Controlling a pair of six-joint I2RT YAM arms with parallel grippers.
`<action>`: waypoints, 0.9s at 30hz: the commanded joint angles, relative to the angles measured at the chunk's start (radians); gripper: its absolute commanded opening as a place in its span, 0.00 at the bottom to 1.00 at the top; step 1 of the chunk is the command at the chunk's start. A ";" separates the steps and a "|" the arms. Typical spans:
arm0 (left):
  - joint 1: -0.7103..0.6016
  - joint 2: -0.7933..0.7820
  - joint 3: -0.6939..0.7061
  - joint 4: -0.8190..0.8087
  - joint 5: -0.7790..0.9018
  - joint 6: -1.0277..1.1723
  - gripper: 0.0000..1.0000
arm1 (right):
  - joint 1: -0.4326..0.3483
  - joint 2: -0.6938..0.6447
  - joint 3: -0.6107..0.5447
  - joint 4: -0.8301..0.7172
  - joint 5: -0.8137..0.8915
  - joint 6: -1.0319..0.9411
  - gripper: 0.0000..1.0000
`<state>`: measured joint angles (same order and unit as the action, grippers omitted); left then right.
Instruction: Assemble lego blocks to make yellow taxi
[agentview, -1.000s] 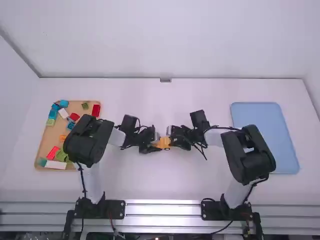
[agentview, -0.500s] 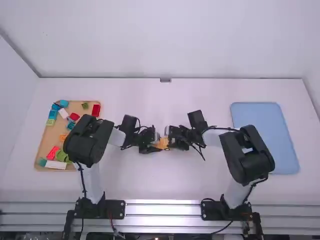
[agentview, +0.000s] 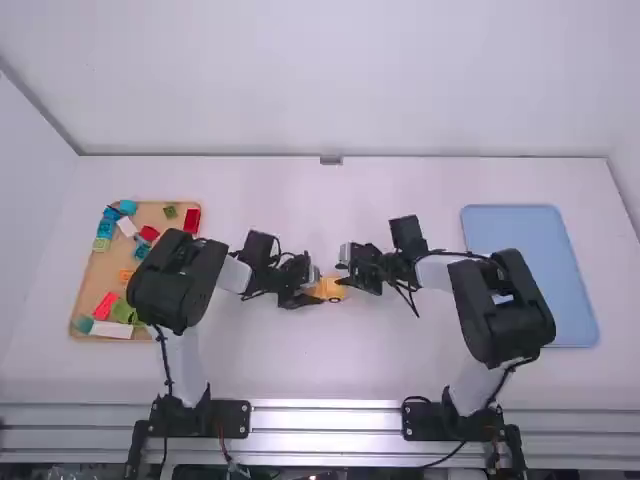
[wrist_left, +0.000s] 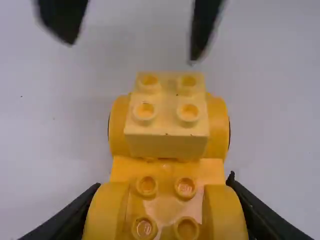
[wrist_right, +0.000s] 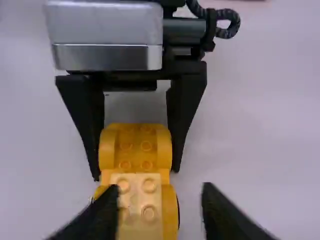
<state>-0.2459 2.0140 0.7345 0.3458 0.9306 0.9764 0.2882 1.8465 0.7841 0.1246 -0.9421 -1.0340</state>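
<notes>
The left gripper (wrist_right: 135, 173) was closed on one end of the yellow car base (wrist_left: 167, 170), one finger along each rounded side, probably so that the base could not slide or turn under a push. The right gripper (wrist_left: 132, 50) was closing, its fingers still a little apart, near the other end, but did not hold the pale yellow block (wrist_left: 167, 145). This block lay across that end, between the rounded sides; whether it was pressed fully down, I cannot tell. The car was at the middle of the white table (agentview: 330, 365), where both arms could reach it. Farther out, the wooden tray (agentview: 99, 275) held loose blocks, surely for choosing parts.
</notes>
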 joint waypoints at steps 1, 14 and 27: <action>-0.008 0.015 -0.023 -0.019 -0.032 -0.018 0.27 | 0.003 0.013 0.000 -0.022 -0.020 -0.011 0.17; -0.009 0.015 -0.023 -0.018 -0.031 -0.019 0.27 | 0.167 0.013 0.003 -0.134 0.363 0.095 0.00; -0.009 0.015 -0.023 -0.019 -0.031 -0.019 0.24 | 0.143 0.004 0.002 -0.213 0.354 0.065 0.03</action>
<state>-0.2394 2.0140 0.7319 0.3477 0.9306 0.9955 0.4282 1.8034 0.8322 -0.0711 -0.6064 -0.9508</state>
